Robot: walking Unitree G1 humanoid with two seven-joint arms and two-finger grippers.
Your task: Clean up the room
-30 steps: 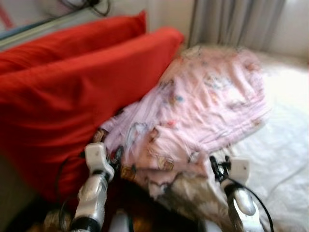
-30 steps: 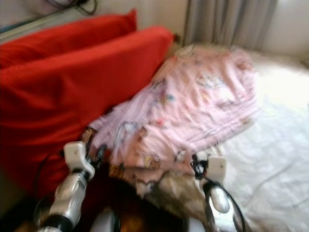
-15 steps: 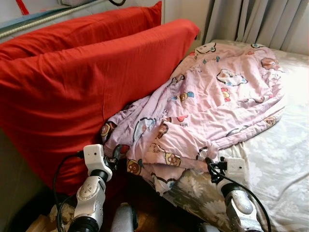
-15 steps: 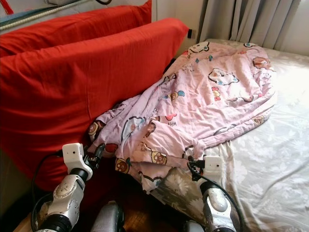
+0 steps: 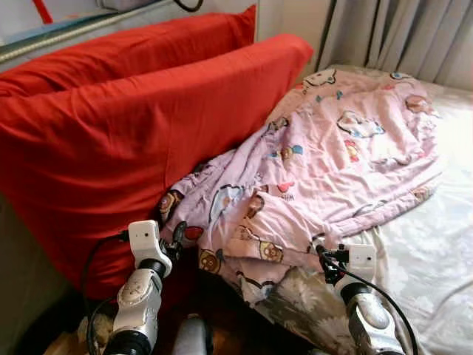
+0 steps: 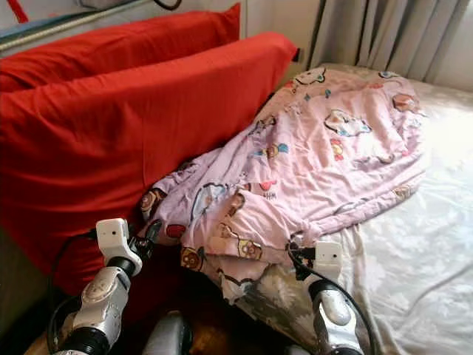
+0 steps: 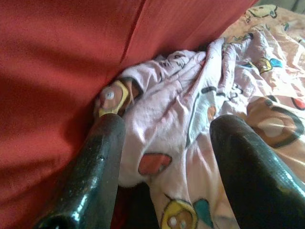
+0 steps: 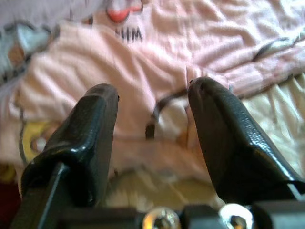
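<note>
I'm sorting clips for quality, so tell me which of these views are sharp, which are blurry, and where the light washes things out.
Both eye views are sharp; daylight washes out the bedsheet at the right edge. The left wrist view is fairly clear on the pink blanket, its near fingers soft. The right wrist view is blurred on the blanket, its fingers sharper.

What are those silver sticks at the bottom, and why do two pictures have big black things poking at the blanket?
The silver sticks are a robot's two arms. Two pictures come from cameras in its head, looking down at a bed. Two more come from cameras on its wrists, so the big black shapes are its own fingers, seen close up. A pink cartoon blanket lies crumpled on the bed sheet, beside red pillows. The left gripper and right gripper are both open at the blanket's edge, holding nothing.
</note>
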